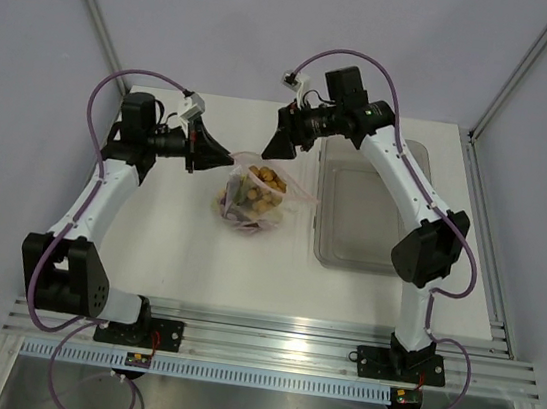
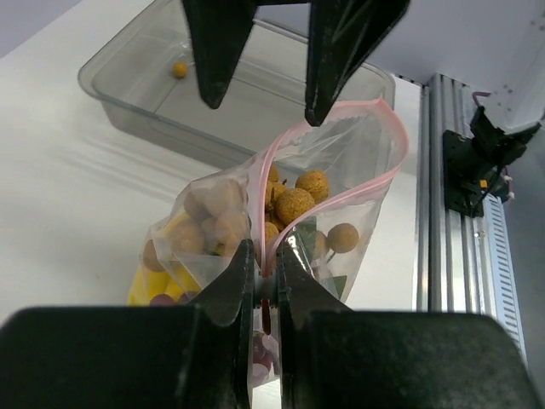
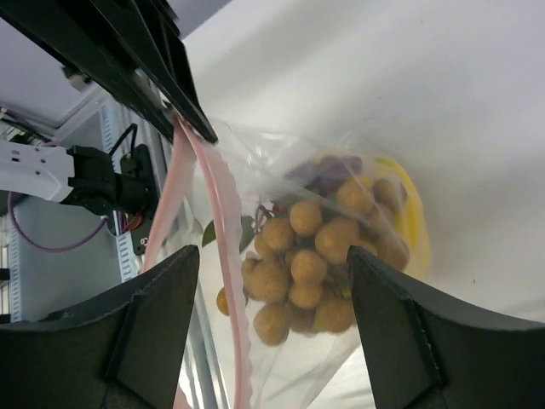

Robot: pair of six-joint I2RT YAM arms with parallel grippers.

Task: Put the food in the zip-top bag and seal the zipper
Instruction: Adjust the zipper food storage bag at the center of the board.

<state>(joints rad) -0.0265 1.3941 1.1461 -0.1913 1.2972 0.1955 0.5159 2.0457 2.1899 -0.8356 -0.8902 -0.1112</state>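
Top external shows the worktop [image 1: 176, 252] carrying the tray [image 1: 351, 225] and, near it, the zip-top bag [image 1: 252, 202]. It's thin, slack film, and I judge it bottom-heavy with tan fruits [image 2: 294, 204]. I'd take only the stiffer zipper [image 2: 341, 198]. Left pincer [image 2: 266, 264] is clamped on its end; right pincer [image 3: 271, 264] stands apart.

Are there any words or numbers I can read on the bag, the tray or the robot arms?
No text can be read anywhere.
bag: no words, only a pink strip along its edge.
tray: plain, no label.
small tags by the arm bases: too small to read.
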